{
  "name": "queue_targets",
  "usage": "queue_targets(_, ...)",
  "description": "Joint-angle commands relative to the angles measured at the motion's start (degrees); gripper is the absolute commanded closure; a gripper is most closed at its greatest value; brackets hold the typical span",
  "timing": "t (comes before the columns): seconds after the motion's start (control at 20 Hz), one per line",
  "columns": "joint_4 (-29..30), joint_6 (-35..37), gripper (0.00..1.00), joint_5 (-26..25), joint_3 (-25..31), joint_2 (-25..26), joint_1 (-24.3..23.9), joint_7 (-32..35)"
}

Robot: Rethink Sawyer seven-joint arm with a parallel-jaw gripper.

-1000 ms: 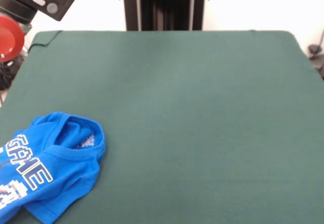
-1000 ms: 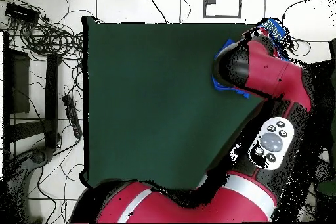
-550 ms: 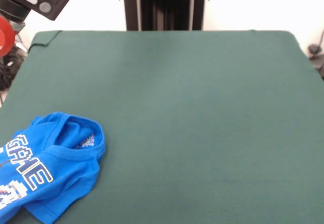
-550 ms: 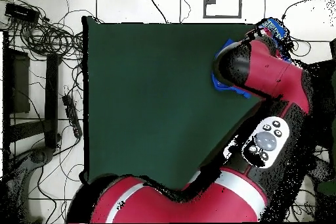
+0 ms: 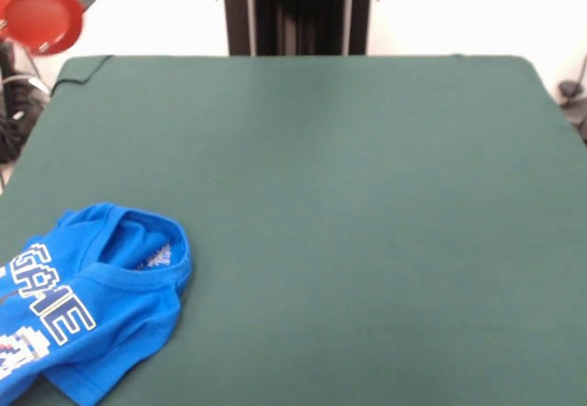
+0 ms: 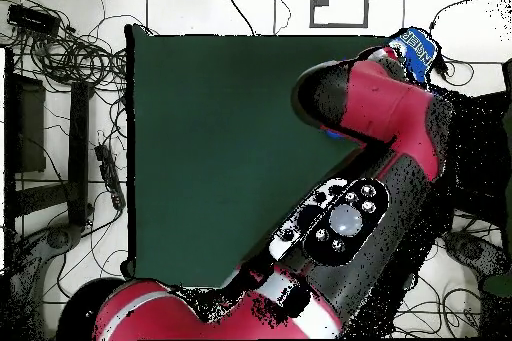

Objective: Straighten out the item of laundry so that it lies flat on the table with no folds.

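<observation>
The small bright blue short-sleeved T-shirt (image 5: 87,301) with white pixel lettering lies at the lower left of the front view, on the corner of the large table with the dark green felt-like top (image 5: 348,213), and part of it runs out of the frame at the left and bottom edges. It is not flat: the collar stands open, and the cloth under it is doubled, with a sleeve or hem tucked toward the bottom edge. In the overhead view only a blue piece (image 6: 416,50) shows at the upper right, the rest is hidden under the red and black arm (image 6: 375,117). The fingers I cannot see in either view, so I cannot tell if they are spread or pressed together. To do this step well, I think the arm should take one single layer at an outer edge, not the thick collar, and pull it low over the felt toward the middle of the table, so the fold opens without dragging the shirt off the corner.
</observation>
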Motion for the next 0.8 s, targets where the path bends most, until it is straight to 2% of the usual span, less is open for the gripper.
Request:
queue_targets(0.05, 4.5, 10.3, 0.00, 5.3, -3.0, 2.4, 7.0, 22.8)
queue_targets(0.3, 4.4, 8.9, 0.00, 7.0, -2.5, 4.2, 8.0, 23.5)
queue_targets(0.6, 4.4, 7.6, 0.00, 8.2, -1.5, 3.2, 8.1, 22.6)
queue_targets(0.8, 3.1, 5.2, 0.00, 9.0, -2.1, 5.4, 7.8, 24.4)
